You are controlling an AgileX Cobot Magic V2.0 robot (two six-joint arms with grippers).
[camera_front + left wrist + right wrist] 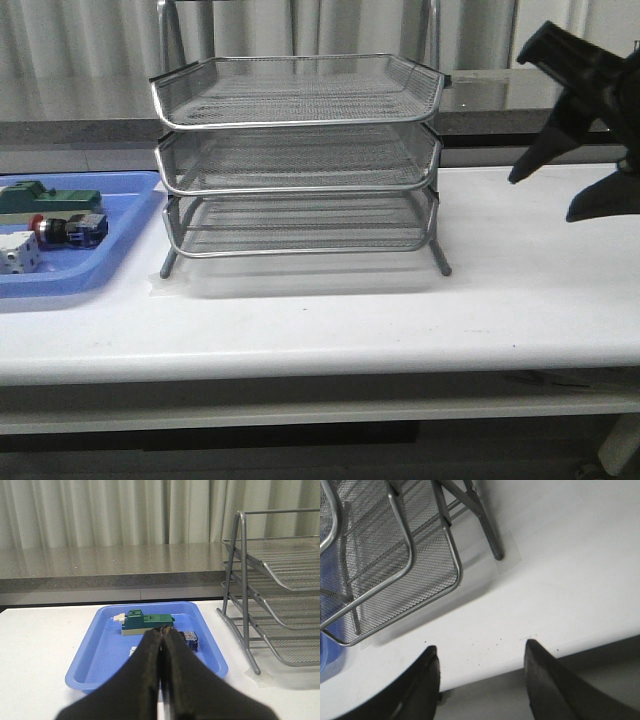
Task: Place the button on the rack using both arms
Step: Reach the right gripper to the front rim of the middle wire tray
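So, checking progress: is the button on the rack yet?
No, the button lies in the blue tray, beside the rack.

Red-capped button (68,229) lying on its side in the blue tray (110,262), left of the rack (298,160). Three silver mesh tiers, upright on the counter (400,310).

a lab-like test bench: plain white table (330,310), grey curtain (100,510) backdrop, stone-look counter (100,567) behind.
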